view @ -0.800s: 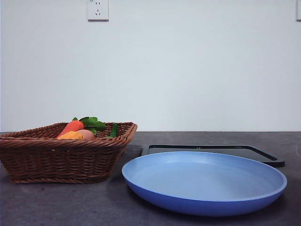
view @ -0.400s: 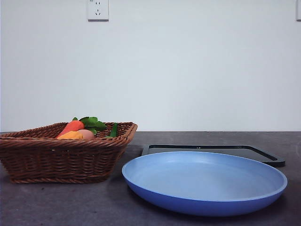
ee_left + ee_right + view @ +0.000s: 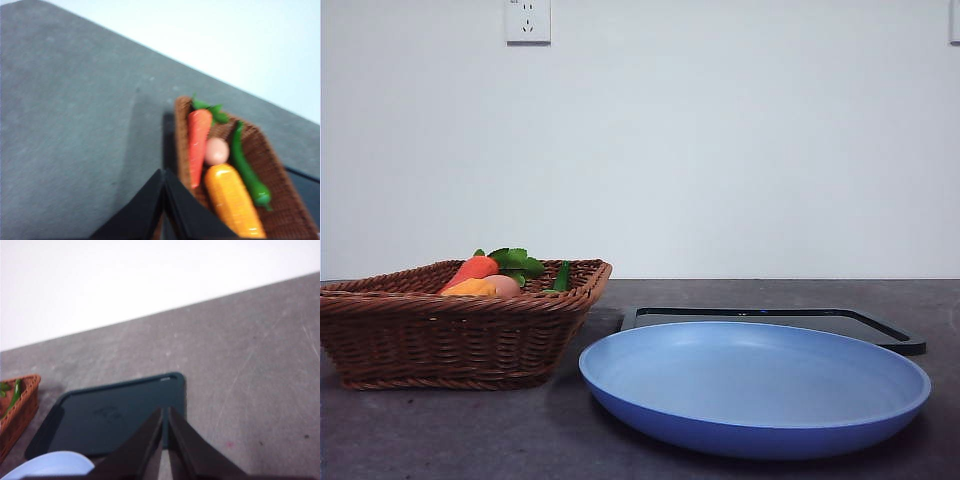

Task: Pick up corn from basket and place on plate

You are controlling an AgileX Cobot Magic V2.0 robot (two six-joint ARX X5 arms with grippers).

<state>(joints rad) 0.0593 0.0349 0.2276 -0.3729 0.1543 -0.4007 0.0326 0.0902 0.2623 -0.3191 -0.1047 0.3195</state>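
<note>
- Your left pincer (image 3: 164, 175) hangs short of the basket (image 3: 277, 195), jaws pressed together, empty.
- The corn (image 3: 232, 200) lies in it beside the carrot (image 3: 198, 140).
- Your right pincer (image 3: 165, 412), jaws together, hangs short of the black tray (image 3: 115, 415).
- The plate (image 3: 755, 385) sits bare on the tabletop (image 3: 440, 430).

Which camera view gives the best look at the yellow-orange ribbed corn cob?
The left wrist view is best: the yellow-orange ribbed corn cob shows nearly its whole length inside the brown woven wicker basket, although blurred. The front view shows only a small orange part above the basket rim. The right wrist view shows just a basket corner, no corn.
</note>
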